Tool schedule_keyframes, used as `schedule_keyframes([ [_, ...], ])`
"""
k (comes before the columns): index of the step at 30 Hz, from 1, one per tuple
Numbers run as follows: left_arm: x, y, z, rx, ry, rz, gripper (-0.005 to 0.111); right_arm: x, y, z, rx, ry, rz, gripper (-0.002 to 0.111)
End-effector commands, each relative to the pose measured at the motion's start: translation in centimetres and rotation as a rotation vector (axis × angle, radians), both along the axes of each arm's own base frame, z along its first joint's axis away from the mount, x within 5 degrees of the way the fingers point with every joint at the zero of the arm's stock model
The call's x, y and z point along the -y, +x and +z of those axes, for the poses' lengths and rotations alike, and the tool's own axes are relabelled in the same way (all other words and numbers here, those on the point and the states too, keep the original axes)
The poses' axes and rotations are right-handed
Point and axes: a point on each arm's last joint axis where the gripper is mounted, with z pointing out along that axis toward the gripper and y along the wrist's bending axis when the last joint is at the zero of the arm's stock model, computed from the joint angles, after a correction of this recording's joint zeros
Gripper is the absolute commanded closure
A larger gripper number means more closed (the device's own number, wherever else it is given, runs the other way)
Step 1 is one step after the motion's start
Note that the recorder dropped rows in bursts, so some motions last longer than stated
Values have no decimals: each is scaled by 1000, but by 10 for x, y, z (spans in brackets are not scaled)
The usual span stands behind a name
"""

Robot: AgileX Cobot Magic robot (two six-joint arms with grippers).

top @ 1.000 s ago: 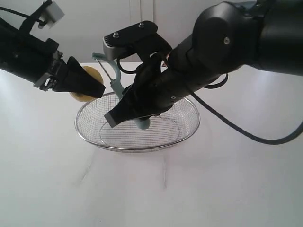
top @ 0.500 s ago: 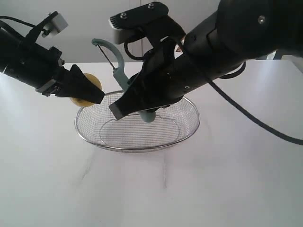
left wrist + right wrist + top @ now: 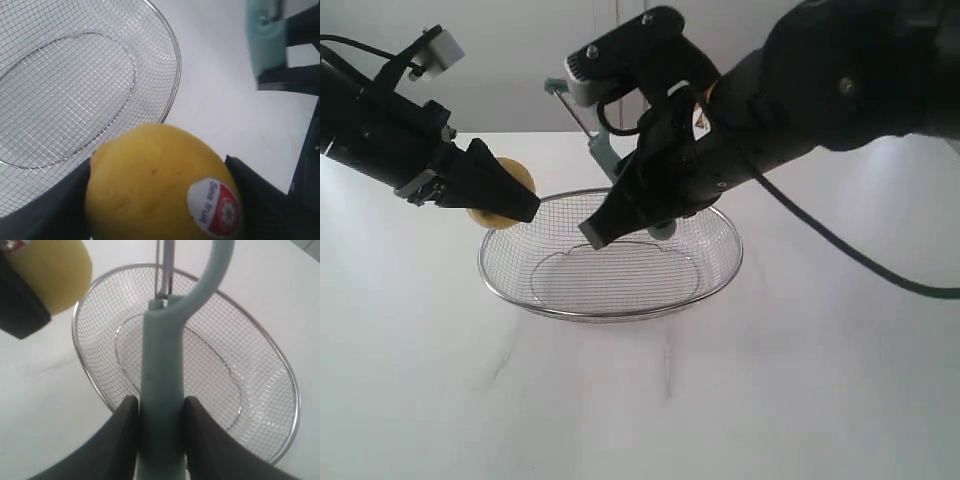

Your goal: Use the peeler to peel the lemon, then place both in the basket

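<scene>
While your left gripper (image 3: 516,196) pinches the lemon (image 3: 160,185) at the basket's (image 3: 610,314) nine o'clock, the peeler (image 3: 162,360) clamped in your right gripper (image 3: 160,412) could knock it loose.

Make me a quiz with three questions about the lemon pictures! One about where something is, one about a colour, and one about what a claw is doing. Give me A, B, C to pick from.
1. Where is the lemon?
A. in the left gripper, up by the basket's rim
B. lying inside the basket
C. on the table

2. What colour is the peeler's handle?
A. red
B. black
C. pale teal

3. What is the right gripper doing?
A. hanging open and empty
B. clamping the peeler's handle
C. holding the lemon

Answers:
1 A, the gripper squeezes the lemon from both sides.
2 C, the right wrist view shows the handle close up.
3 B, the gripper presses on both sides of the handle.
</scene>
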Motion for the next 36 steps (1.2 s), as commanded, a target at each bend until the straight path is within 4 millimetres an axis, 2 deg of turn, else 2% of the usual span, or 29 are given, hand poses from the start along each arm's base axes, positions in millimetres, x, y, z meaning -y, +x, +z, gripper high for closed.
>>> schedule_keyframes([
  [1, 2, -4, 3, -28, -35, -10, 107, -8, 16, -30, -38, -45, -15, 108],
  [6, 3, -4, 4, -26, -45, -2, 107, -16, 19, -45, -114, -11, -32, 108],
  [14, 2, -2, 4, -19, -46, 9, 107, -30, 11, -40, -126, 84, 35, 108],
  [27, 3, -2, 4, -19, -48, 9, 107, -32, 9, -38, -133, 101, 64, 108],
  [36, 3, -2, 4, -19, -48, 9, 107, -26, 3, -19, -84, 140, 68, 108],
])
